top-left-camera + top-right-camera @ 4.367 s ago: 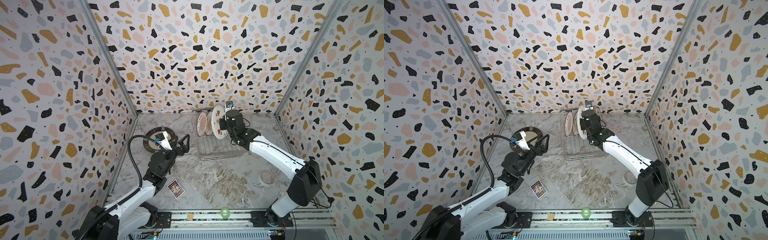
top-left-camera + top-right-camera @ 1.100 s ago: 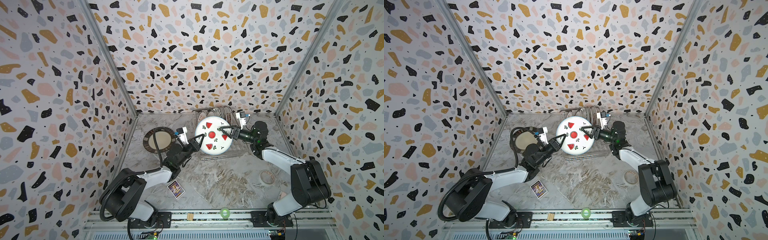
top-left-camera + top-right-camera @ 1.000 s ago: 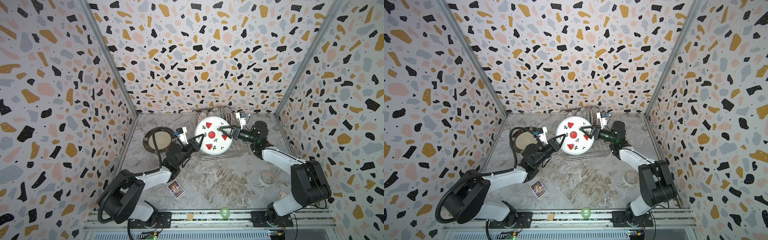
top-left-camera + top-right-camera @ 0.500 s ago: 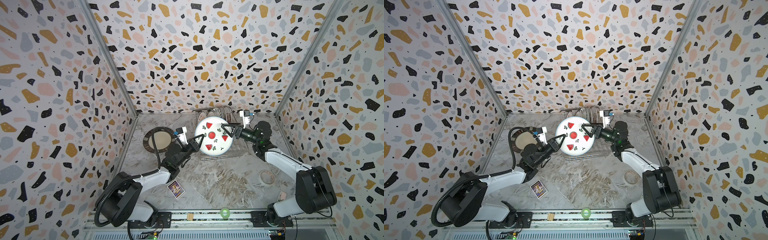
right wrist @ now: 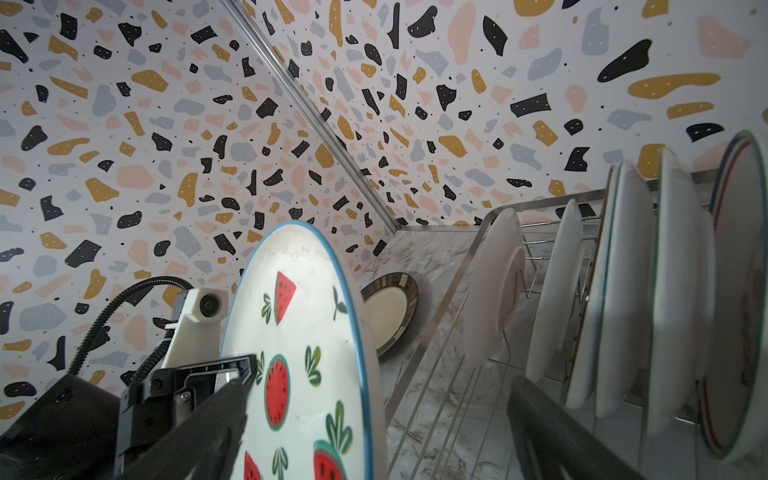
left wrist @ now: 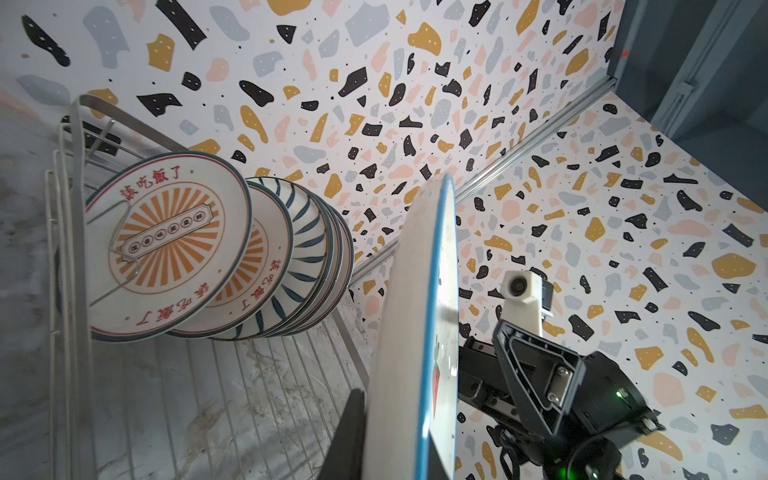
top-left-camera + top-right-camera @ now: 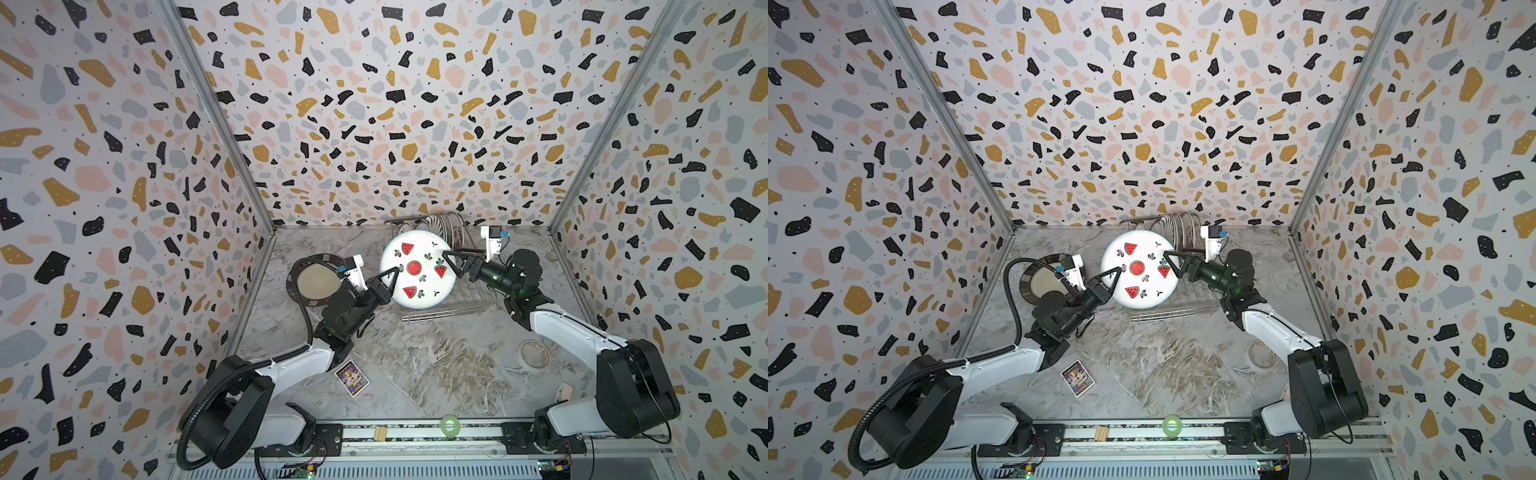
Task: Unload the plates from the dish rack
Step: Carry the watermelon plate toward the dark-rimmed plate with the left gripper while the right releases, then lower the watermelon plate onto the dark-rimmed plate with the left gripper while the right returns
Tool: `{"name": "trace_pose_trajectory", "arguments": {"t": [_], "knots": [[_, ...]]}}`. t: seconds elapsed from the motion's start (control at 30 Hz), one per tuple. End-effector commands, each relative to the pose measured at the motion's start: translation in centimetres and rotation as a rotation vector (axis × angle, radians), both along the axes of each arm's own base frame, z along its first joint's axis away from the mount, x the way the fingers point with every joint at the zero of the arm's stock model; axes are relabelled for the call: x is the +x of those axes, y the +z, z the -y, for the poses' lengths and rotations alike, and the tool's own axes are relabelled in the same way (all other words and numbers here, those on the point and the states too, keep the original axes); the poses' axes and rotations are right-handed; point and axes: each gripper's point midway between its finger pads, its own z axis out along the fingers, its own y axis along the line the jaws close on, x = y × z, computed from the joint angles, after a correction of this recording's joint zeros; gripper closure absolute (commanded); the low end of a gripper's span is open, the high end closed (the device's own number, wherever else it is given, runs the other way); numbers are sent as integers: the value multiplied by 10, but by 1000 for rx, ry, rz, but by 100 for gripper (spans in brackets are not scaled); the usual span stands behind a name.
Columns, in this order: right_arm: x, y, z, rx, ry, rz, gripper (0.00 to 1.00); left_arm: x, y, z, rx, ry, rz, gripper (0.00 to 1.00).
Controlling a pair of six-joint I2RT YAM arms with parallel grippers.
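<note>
The dish rack [image 7: 440, 309] sits far centre, several plates [image 6: 166, 249] upright in its far end. The watermelon plate [image 7: 415, 286] hangs above its left side, the left gripper [image 7: 390, 277] clamped on the left rim; the right gripper [image 7: 452, 264] is wide open astride the right rim

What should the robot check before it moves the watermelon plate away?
1. The left gripper is shut on the watermelon plate rim: ok.
2. The right gripper is open: ok.
3. It is clear of that plate: not ok, the rim sits between its jaws.
4. The dark-rimmed plate on the table is bare on top: ok.
5. The other plates stand in the dish rack: ok.
6. Grip firm enough: cannot tell.
</note>
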Motion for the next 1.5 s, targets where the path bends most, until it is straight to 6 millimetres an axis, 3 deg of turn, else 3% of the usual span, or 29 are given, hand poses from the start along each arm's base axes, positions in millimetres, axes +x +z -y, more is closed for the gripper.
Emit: {"name": "trace_pose_trajectory", "arguments": {"t": [0.0,0.13,0.3,0.47,0.63,1.0,1.47], "knots": [[-2,28,12,-19,-143,121,1,-4,52,-29,-130,90,152,100],[-6,31,12,-41,-209,171,1,1,46,-48,-164,141,125,100],[-13,35,-5,-96,-253,211,1,1,33,-80,-227,235,90,100],[-29,36,-39,-177,-188,285,1,-1,15,-109,-265,346,34,100],[-33,30,-67,-203,-94,241,1,-3,-2,-139,-302,452,-13,100],[-45,9,-132,-331,28,257,1,-35,-39,-215,-397,748,-91,100],[-39,-8,-174,-355,82,269,1,-32,-54,-256,-441,852,-120,100]]}}
